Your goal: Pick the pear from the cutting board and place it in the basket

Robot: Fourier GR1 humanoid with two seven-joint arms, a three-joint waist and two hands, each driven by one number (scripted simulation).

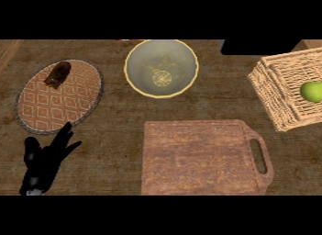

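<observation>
The green pear (pixel 314 91) lies inside the wicker basket (pixel 278 98) at the right edge of the head view. The wooden cutting board (pixel 200 158) with a handle slot on its right side sits at the lower middle and carries nothing. My left hand (pixel 45 160) rests at the lower left, fingers straight and spread, pointing up toward the mat, holding nothing. My right hand does not show anywhere.
A round patterned mat (pixel 62 98) at the left carries a small brown object (pixel 58 75). A yellow-rimmed bowl (pixel 161 68) stands at the upper middle. A dark block (pixel 258 46) sits behind the basket.
</observation>
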